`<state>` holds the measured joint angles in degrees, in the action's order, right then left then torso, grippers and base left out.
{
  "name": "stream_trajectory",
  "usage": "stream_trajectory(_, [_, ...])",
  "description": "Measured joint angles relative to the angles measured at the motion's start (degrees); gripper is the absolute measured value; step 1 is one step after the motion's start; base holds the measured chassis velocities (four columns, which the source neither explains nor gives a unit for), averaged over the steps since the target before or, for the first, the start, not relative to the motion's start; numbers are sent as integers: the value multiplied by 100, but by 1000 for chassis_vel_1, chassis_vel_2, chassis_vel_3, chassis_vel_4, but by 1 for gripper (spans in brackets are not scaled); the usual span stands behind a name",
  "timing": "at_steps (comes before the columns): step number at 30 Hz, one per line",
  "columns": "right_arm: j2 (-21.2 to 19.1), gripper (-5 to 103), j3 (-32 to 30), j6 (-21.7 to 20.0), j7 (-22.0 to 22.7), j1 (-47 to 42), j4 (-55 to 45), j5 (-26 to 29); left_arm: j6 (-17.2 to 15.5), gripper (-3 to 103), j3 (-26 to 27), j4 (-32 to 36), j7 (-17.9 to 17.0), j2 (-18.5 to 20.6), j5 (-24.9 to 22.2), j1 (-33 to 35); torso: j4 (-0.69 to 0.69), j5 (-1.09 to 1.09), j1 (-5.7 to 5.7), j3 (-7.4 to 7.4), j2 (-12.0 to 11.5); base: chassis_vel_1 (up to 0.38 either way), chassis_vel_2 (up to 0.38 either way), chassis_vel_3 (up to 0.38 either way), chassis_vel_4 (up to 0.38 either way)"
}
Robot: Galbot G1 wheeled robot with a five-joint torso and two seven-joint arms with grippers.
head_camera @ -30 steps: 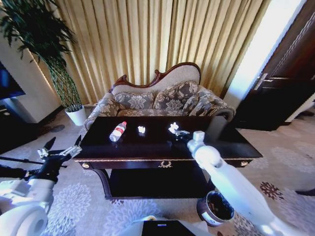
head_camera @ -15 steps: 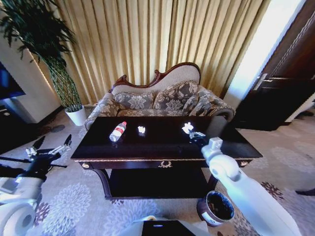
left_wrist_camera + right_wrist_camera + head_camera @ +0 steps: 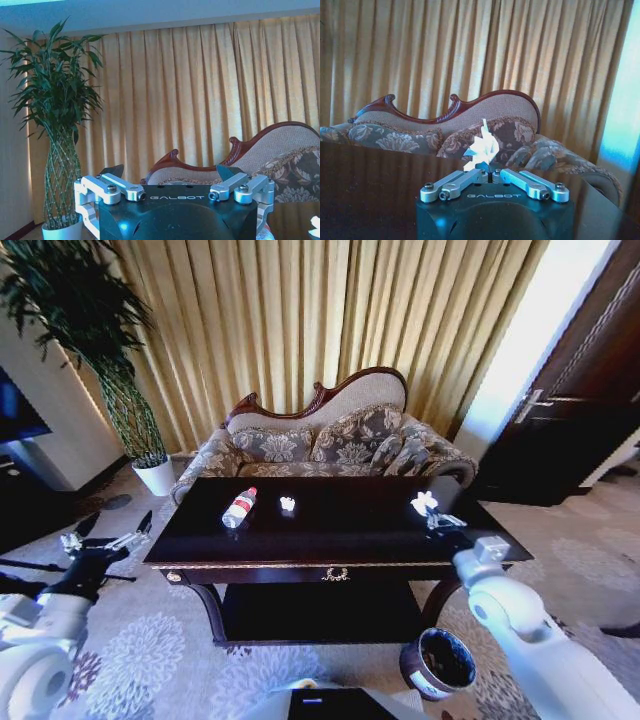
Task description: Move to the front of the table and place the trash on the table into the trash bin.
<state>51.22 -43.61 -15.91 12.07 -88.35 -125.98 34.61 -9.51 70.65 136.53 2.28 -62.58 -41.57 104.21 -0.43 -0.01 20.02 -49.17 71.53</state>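
The dark glossy table stands before me. On its left part lie a clear bottle with a red cap and a small white paper wad. My right gripper hovers over the table's right end, shut on another crumpled white paper wad; the right wrist view shows that wad pinched between the closed fingers. The trash bin sits on the carpet below the table's right end. My left gripper hangs open left of the table, off its edge, holding nothing.
A carved floral sofa stands behind the table before gold curtains. A tall plant in a white pot is at the back left, and a dark door at the right. Patterned carpet surrounds the table.
My right gripper has carried the paper wad from the table's middle rightward to its right end. The left gripper drew back from the table's left edge.
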Motion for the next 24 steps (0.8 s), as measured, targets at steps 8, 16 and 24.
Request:
stream_trajectory(8, [105,0,-365,3,119,-603,-437,310,2,100,-16,67,6,-73,-18,-38,0,-1,0,0,-1,0,0,0,0])
stream_trajectory(16, [255,0,-332,3,133,-638,-520,281,-37,100,-80,66,6,-119,3,-108,0,0,1,0,-1,0,0,0,0])
stream_trajectory(24, [291,0,-160,-2,153,-502,-475,240,-73,100,-123,94,9,-188,39,-117,-1,0,1,0,-1,31,-38,-49,37])
